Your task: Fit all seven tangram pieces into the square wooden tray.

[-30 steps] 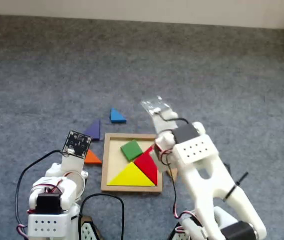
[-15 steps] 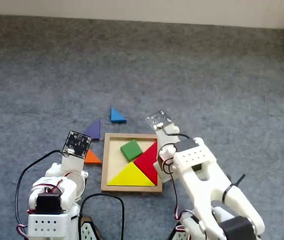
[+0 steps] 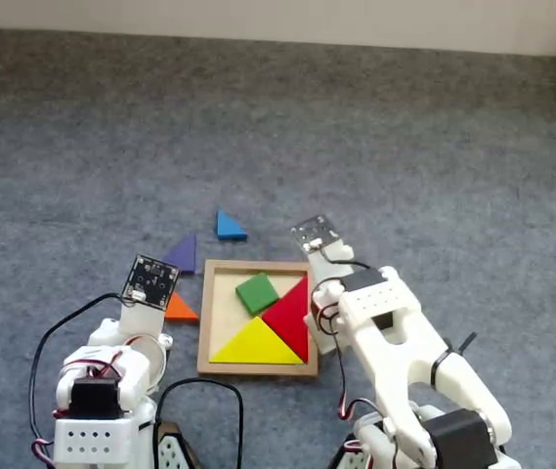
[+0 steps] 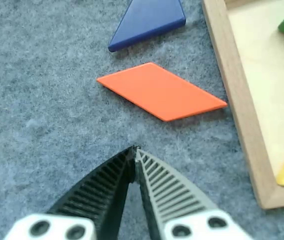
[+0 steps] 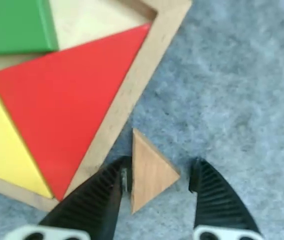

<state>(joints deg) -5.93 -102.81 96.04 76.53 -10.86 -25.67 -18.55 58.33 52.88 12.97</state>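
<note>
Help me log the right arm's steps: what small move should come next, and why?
Probably close the right claw on the tan triangle: the open claw straddles that piece, which lies just outside the tray, not yet gripped.

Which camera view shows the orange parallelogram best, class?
The left wrist view: the whole orange parallelogram lies flat on the carpet beside the wooden tray, unobstructed. The high view gives just its corner peeking from behind the left arm. The right wrist view faces the tray's opposite edge.

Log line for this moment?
right tool open around tan wooden triangle | left tool shut near orange parallelogram | square wooden tray part-filled
</note>
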